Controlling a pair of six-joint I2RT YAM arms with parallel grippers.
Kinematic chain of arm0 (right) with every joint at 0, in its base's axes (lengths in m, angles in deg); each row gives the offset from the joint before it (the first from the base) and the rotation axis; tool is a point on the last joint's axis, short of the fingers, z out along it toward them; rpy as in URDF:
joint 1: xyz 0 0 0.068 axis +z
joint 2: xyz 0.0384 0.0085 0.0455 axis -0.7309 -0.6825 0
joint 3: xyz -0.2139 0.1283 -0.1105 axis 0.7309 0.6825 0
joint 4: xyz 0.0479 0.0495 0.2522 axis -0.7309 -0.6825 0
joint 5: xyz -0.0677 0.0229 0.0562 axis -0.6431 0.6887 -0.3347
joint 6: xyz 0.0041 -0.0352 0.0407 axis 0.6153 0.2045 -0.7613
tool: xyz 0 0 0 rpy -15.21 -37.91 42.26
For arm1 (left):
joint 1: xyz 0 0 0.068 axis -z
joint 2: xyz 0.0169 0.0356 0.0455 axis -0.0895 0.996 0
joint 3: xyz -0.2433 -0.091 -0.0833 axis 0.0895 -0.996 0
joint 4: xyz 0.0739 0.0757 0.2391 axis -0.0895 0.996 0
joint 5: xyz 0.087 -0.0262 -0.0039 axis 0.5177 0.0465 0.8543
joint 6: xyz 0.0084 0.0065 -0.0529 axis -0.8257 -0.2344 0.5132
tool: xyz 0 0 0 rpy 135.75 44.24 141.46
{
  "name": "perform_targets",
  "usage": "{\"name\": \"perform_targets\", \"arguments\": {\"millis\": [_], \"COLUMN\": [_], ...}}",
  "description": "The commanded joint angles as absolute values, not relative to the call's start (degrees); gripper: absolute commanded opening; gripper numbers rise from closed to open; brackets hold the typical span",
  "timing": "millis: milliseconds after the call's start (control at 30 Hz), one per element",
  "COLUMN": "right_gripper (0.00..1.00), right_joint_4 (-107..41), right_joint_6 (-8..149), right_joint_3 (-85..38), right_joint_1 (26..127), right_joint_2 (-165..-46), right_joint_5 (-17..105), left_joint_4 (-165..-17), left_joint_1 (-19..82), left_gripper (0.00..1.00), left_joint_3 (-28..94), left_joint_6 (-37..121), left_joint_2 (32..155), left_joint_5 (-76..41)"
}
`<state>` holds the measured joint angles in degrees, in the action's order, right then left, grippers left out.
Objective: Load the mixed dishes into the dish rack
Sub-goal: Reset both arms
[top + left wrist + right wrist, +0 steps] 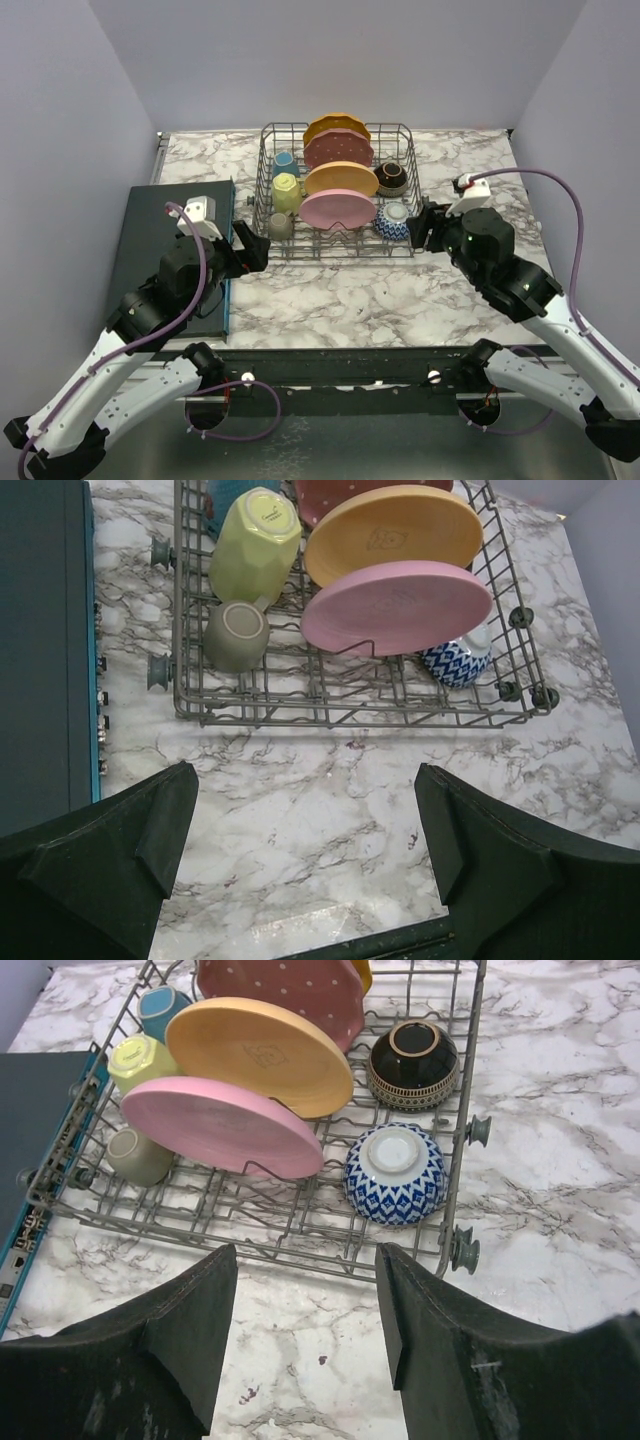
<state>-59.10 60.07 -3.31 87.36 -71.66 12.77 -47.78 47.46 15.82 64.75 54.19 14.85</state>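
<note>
Marble tabletop (340, 295) is showing between both sets of fingers. The left gripper (305, 815) and the right gripper (305, 1305) are hovering just short of the dish rack (300, 245), jaws spread wide, gripping nothing. As far as I am seeing, every dish is sitting inside it. The pink plate (338, 208) and three more plates are leaning in a row down the middle, with mugs along the left. The blue-patterned bowl (394, 221) and the dark bowl (390, 178) are lying bottoms up on the right. I am judging the loading about finished. What is remaining is backing away cleanly, lifting before pulling back so that no finger is catching the front wire. The dark mat (160, 230) is lying close by the left arm, and the rack's small rollers (462, 1248) are sticking out near the right one.
</note>
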Motion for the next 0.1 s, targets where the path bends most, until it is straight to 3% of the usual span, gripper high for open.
{"name": "perform_targets", "arguments": {"millis": [0,67], "right_gripper": [0.63,0.64], "right_joint_4": [-57.8,-57.8], "right_joint_6": [60.8,60.8], "right_joint_3": [-2.4,-2.4], "right_joint_1": [87.2,87.2], "right_joint_2": [-70.7,-70.8], "right_joint_5": [11.5,11.6], "left_joint_4": [-48.4,-48.2], "left_joint_1": [47.1,47.1], "left_gripper": [0.99,0.99], "left_joint_3": [16.2,16.4], "left_joint_6": [64.2,65.3], "left_joint_2": [55.4,55.8], "left_joint_5": [17.5,17.2]}}
